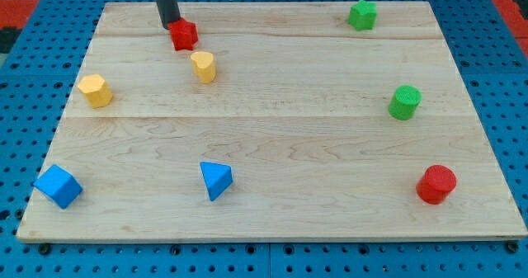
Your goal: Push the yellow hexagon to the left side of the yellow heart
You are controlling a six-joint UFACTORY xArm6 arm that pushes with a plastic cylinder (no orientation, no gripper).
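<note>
The yellow hexagon (96,90) lies near the board's left edge, in the upper half. The yellow heart (204,66) lies to its right and a little higher, well apart from it. My tip (170,24) is at the view's top left, touching the upper left side of a red block (184,35) that sits just above and left of the heart. The tip is up and to the right of the hexagon, far from it.
A wooden board (272,129) on a blue pegboard. A blue cube (58,186) at bottom left, a blue triangle (216,180) at bottom centre, a red cylinder (436,184) at bottom right, a green cylinder (405,101) at right, a green star (362,15) at top right.
</note>
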